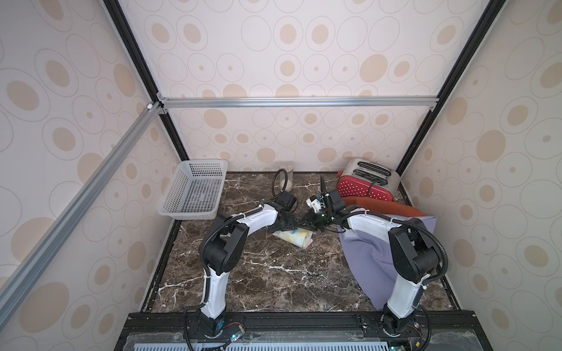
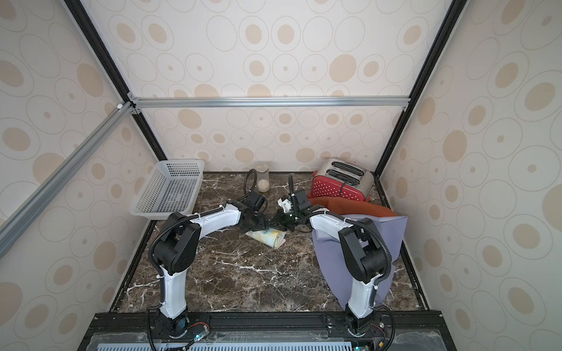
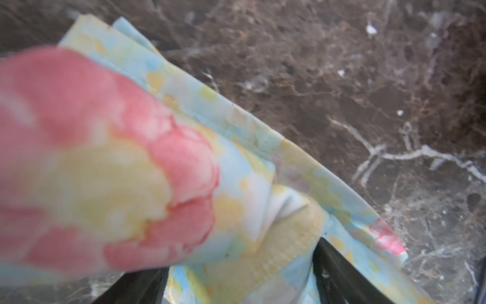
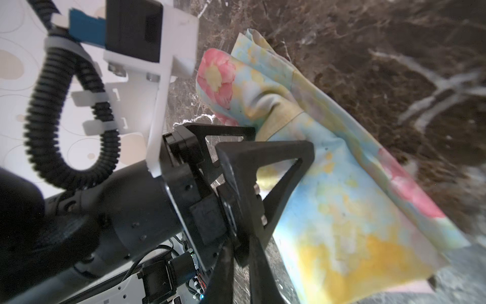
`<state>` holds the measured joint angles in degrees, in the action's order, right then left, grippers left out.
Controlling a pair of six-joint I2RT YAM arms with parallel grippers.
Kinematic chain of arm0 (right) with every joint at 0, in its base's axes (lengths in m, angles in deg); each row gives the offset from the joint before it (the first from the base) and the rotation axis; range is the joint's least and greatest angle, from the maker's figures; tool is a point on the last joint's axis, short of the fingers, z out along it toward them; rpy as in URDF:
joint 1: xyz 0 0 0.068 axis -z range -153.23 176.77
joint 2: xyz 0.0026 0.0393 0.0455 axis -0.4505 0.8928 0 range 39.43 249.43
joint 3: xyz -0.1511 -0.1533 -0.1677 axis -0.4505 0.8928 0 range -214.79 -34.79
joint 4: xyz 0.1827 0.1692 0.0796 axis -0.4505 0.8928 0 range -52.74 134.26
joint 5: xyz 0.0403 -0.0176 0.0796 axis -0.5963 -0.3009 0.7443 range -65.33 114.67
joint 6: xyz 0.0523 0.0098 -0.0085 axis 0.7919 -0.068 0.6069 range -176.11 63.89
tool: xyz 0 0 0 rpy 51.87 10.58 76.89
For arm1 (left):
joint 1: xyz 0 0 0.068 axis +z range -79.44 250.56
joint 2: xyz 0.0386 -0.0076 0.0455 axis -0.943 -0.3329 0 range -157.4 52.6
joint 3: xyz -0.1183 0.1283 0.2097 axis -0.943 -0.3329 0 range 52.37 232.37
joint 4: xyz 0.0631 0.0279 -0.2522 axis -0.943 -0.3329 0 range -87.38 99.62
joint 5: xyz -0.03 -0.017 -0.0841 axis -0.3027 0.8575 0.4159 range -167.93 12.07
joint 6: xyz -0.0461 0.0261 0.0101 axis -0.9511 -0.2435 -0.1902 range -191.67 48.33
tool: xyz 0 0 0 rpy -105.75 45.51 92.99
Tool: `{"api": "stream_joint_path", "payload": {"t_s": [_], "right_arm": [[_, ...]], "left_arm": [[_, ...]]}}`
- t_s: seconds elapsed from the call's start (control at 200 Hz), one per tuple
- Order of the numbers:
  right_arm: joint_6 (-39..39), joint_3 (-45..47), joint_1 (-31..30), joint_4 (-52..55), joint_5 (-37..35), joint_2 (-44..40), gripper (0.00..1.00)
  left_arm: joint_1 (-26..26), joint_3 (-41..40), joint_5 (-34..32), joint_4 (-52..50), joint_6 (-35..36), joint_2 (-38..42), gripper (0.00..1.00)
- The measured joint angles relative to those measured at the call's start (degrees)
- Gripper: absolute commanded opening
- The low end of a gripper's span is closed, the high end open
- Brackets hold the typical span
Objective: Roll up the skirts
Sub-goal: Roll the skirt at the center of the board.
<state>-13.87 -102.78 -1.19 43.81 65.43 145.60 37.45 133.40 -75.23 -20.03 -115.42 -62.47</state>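
The floral skirt (image 1: 293, 237) (image 2: 267, 237) lies rolled into a short bundle mid-table. My left gripper (image 1: 286, 226) (image 3: 236, 287) is open; its black fingers (image 3: 339, 273) stand wide apart at either side of the roll's end (image 4: 342, 184). My right gripper (image 1: 313, 223) (image 4: 242, 263) is just beside the left one, shut, with only a thin gap of marble showing between its fingers and no cloth in it. The lavender skirt (image 1: 371, 261) (image 2: 331, 255) lies loose at the right under the right arm. Behind it lies the rust-orange skirt (image 1: 392, 208) (image 2: 359, 208).
A white perforated basket (image 1: 194, 188) leans at the back left. A red toaster (image 1: 365, 182) stands at the back right, just behind the orange skirt. A small jar (image 1: 287, 179) stands against the back wall. Dark marble tabletop (image 1: 273, 273) spreads in front of the roll.
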Motion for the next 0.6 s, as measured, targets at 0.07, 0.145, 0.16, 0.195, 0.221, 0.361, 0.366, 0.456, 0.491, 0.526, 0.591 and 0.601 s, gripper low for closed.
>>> {"api": "stream_joint_path", "payload": {"t_s": [0.07,0.145,0.16,0.195,0.221,0.361,0.366,0.456,0.491,0.526,0.591,0.601], "right_arm": [[0.0,0.0,0.1,-2.2,1.3,1.0,0.10],[0.1,0.5,0.3,-4.5,2.7,1.8,0.09],[0.2,0.6,0.4,-5.0,3.0,1.9,0.09],[0.4,1.1,0.7,-6.2,3.7,2.0,0.08],[0.6,1.6,0.9,-7.1,4.2,1.9,0.08],[1.9,4.9,1.3,-11.9,4.7,0.5,0.04],[2.0,5.0,1.3,-12.0,4.7,0.4,0.04],[3.2,7.5,1.3,-14.2,3.1,-0.6,0.01],[4.1,9.4,1.7,-15.0,2.4,-0.6,0.00],[5.2,11.2,1.9,-15.6,1.7,-0.3,0.00],[7.0,14.3,2.5,-15.9,1.0,0.1,0.00],[7.3,14.6,2.5,-16.0,0.9,0.2,0.00]], "left_arm": [[0.6,0.0,-0.1,-0.3,0.0,0.0,0.85],[1.0,0.0,-0.1,-0.6,-0.2,0.1,0.85],[1.0,0.0,-0.1,-0.6,-0.2,0.1,0.85],[1.1,0.0,-0.1,-0.7,-0.3,0.1,0.85],[1.1,0.0,-0.2,-0.7,-0.3,0.1,0.85],[1.0,-0.3,-0.2,-0.4,-0.5,0.2,0.85],[1.0,-0.4,-0.2,-0.3,-0.5,0.2,0.85],[1.0,-1.2,0.7,0.6,-1.3,0.9,0.84],[1.1,-1.4,1.8,0.8,-1.7,1.4,0.84],[1.1,-1.5,2.7,1.1,-2.1,1.7,0.85],[1.0,-1.7,4.0,1.6,-2.6,2.0,0.84],[1.0,-1.7,4.2,1.7,-2.6,2.0,0.84]]}}
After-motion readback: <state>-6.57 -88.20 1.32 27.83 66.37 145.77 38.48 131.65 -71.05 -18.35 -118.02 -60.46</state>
